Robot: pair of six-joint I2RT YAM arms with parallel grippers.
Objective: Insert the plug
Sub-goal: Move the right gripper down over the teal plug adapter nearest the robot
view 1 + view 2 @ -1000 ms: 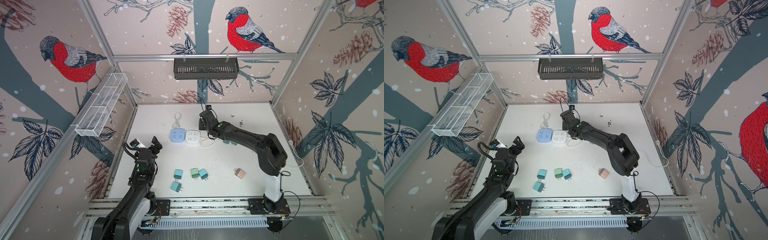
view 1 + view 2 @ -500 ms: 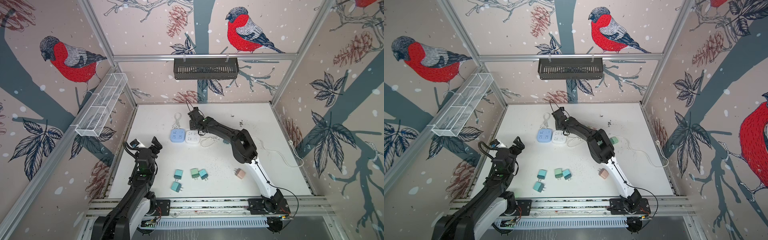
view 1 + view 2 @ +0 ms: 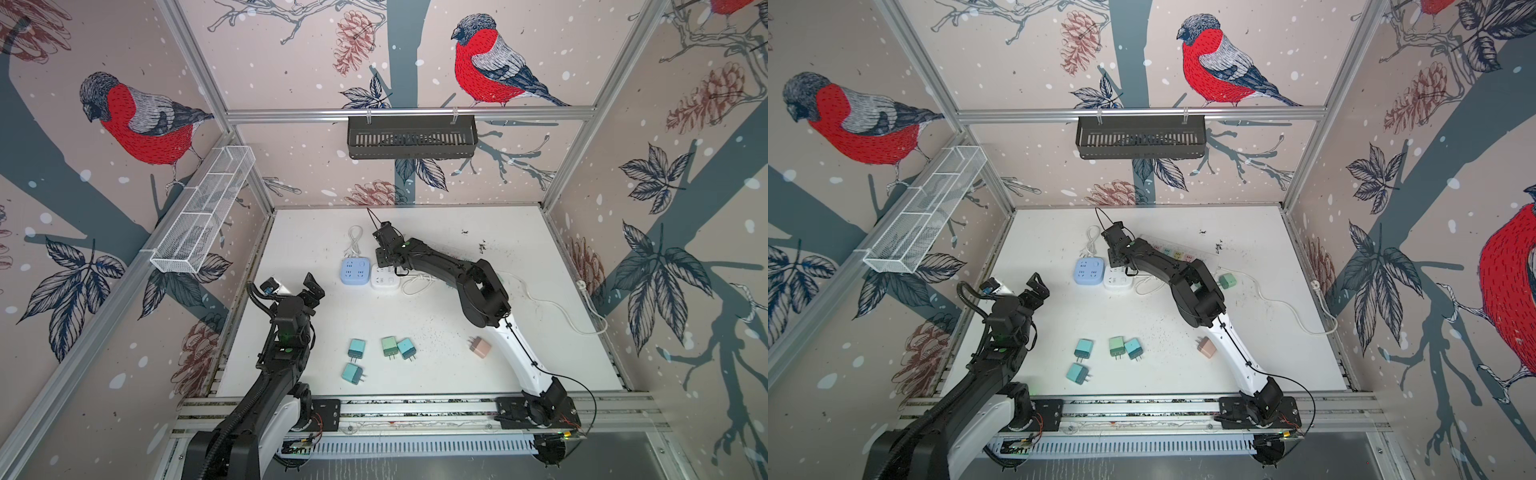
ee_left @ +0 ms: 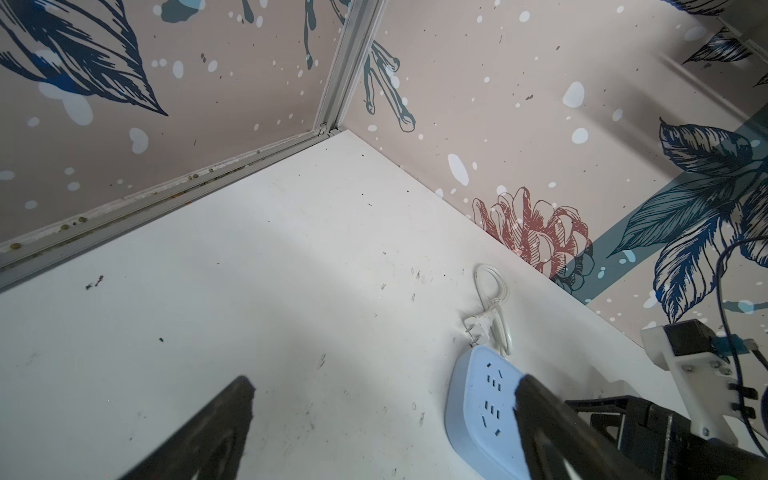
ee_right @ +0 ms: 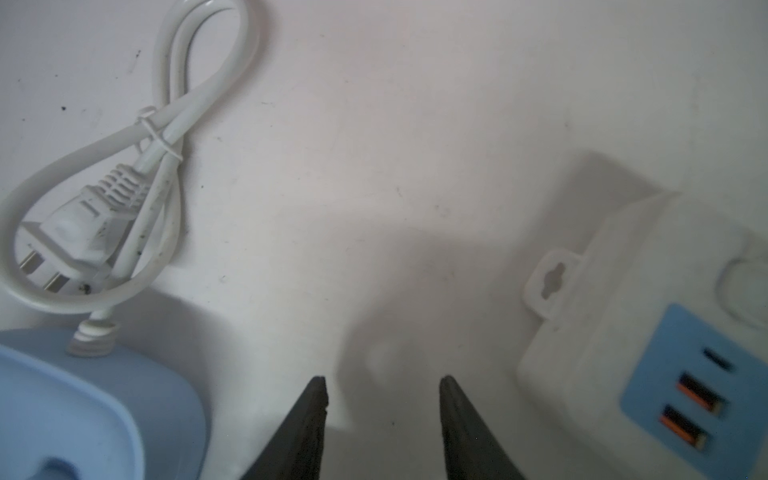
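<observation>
Right jaws stand apart and empty just beside the half-cropped blue socket block (image 5: 83, 407); left jaws gape wide. The right arm (image 3: 1196, 291) hides most of the power strip (image 3: 1169, 251). Plugs (image 3: 390, 345) lie well apart from that block.

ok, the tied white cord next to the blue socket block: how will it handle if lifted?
Probably floppy: the white cord is a thin loop held by one small tie. Lifting it would likely drag the blue socket block, since the cord runs into its edge. Its plug head looks moulded and rigid, likely the surest hold.
</observation>
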